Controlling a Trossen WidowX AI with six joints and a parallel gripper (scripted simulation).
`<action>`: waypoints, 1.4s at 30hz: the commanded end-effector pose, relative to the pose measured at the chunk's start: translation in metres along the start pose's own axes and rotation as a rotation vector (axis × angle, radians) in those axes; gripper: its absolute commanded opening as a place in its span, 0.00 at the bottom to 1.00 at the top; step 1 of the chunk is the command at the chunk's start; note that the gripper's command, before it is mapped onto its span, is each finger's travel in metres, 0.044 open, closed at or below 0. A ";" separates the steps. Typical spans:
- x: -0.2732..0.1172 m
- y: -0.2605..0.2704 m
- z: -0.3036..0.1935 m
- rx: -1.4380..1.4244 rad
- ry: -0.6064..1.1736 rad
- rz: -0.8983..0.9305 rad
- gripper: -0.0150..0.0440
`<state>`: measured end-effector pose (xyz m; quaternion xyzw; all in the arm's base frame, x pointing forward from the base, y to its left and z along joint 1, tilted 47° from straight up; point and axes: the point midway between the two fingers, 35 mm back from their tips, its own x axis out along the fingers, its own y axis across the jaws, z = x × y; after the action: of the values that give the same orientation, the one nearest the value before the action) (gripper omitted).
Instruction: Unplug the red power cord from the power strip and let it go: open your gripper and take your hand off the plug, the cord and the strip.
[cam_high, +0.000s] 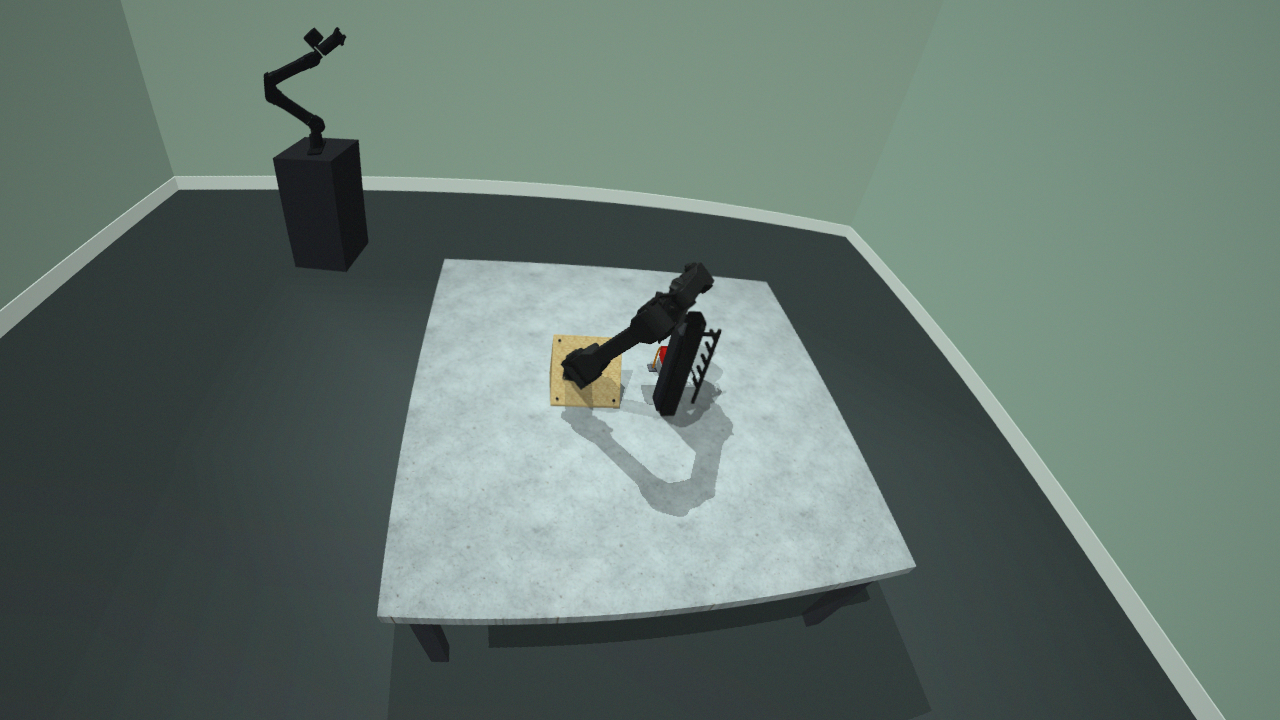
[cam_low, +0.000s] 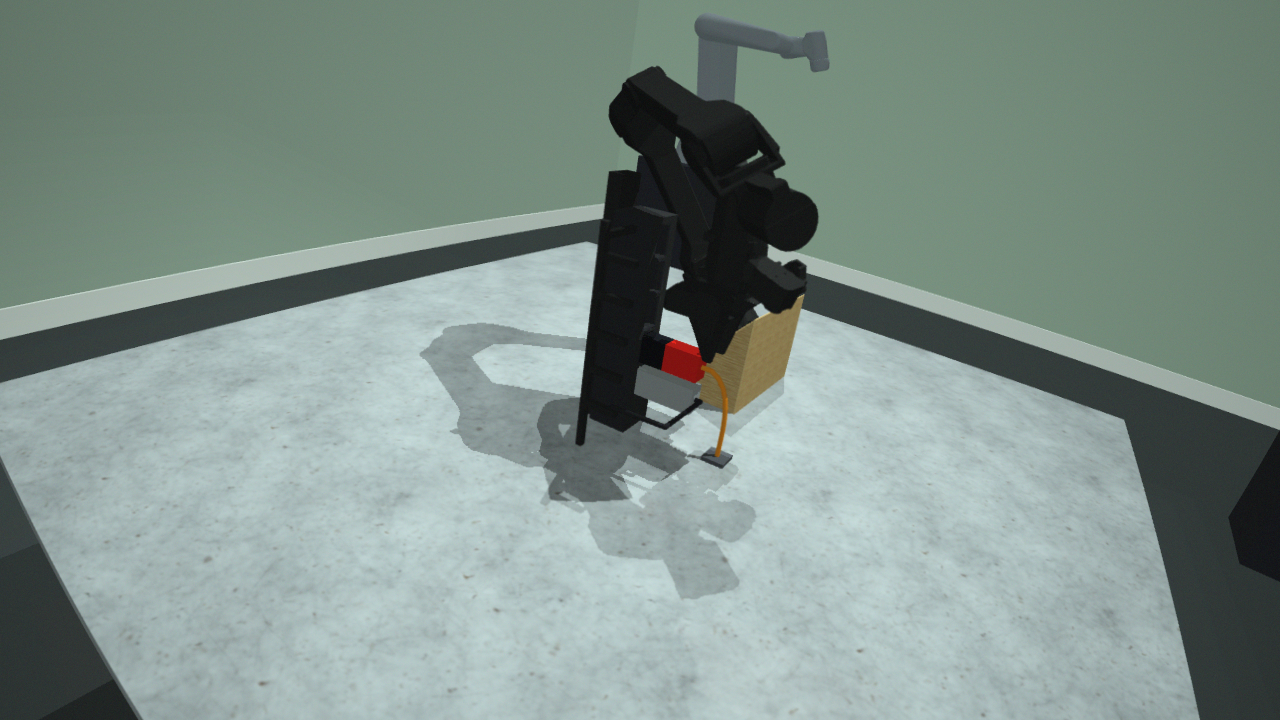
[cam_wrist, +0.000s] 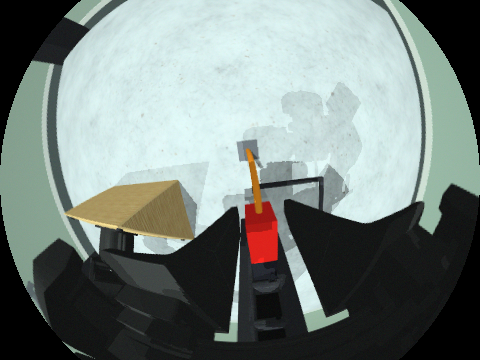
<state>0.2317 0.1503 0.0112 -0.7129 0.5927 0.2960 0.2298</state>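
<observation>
Plug (cam_wrist: 262, 238) seated in the upright strip (cam_low: 620, 308), red against black, at six o'clock in the wrist view. Hand (cam_wrist: 262, 234) part-spread, straddling the plug, pinching nothing. Left to do: squeezing, pulling free, releasing, backing away from cord (cam_wrist: 254, 184) and counter (cam_low: 268, 501).

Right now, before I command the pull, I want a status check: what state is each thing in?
gripper: partly open, fingers either side of the red plug, not clamped on it
red plug: plugged into the strip
power strip: standing upright on the table
orange cord: slack curve down to a small grey anchor
grey plug: plugged in below the red one
</observation>
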 end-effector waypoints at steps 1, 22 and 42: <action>0.000 0.000 -0.008 -0.004 0.004 -0.001 0.53; 0.008 0.001 -0.025 -0.004 0.006 -0.001 0.53; 0.010 0.001 -0.023 -0.002 0.004 0.003 0.25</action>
<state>0.2360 0.1259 0.0214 -0.7132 0.5938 0.2946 0.2278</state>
